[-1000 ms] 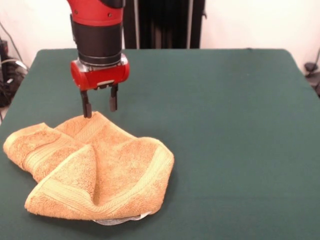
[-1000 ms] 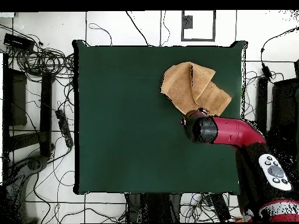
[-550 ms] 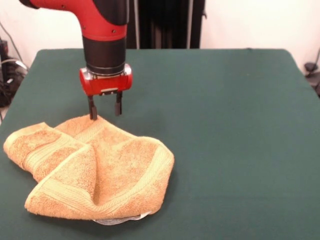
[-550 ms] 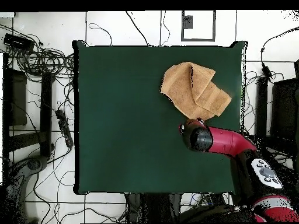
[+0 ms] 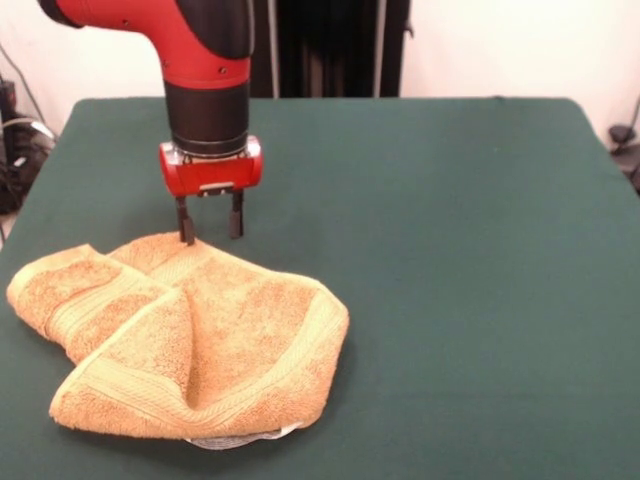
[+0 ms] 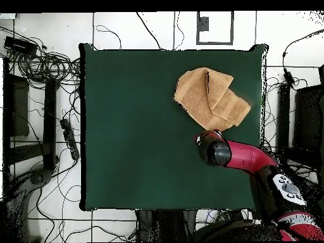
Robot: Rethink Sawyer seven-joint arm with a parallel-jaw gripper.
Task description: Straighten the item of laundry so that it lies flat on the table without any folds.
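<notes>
An orange-tan towel lies rumpled and folded over itself near one corner of the dark green surface. The red arm's gripper hangs with jaws spread at the towel's far edge. Cables sprawl across the white tiled floor around.
</notes>
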